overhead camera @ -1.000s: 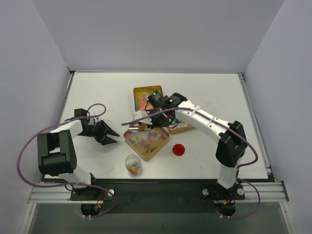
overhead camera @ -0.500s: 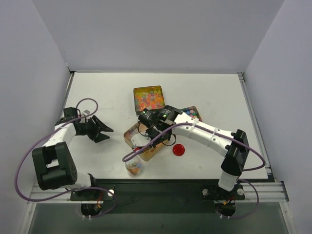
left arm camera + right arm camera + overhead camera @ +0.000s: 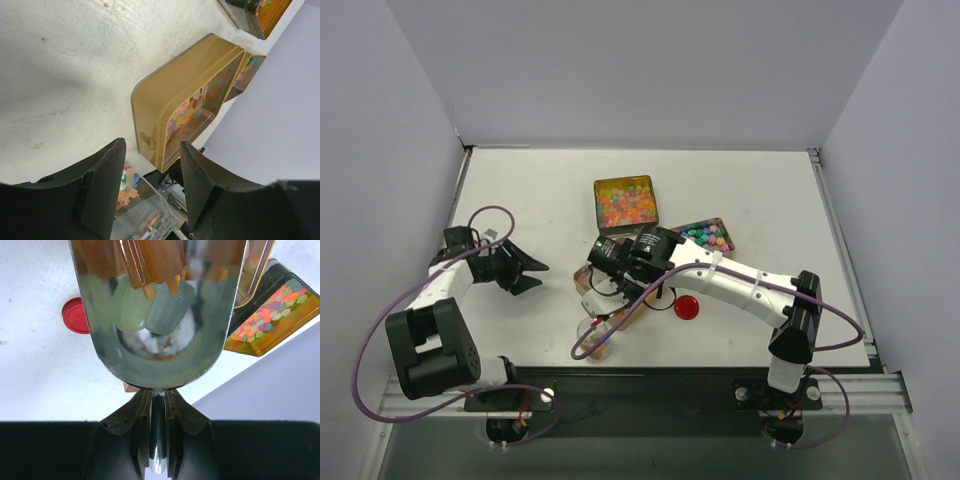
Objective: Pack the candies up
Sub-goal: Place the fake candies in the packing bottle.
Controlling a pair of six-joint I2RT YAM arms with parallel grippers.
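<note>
1. Gripping a metal scoop [image 3: 157, 315] by its handle, the right claw [image 3: 603, 272] is clenched tight, near the clear cup [image 3: 592, 338].
2. The left claw [image 3: 527, 270] stands released and holds nothing, low over the table [image 3: 540, 190], left of the gold tray [image 3: 180, 100].
3. Candies [image 3: 625, 203] fill the square tin [image 3: 598, 205] at the back. More lie in a second tin [image 3: 705, 236], the tray and the cup.

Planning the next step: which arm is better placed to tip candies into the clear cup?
Right, probably: its gripper holds the scoop near the clear cup; the left gripper is open, farther off.
</note>
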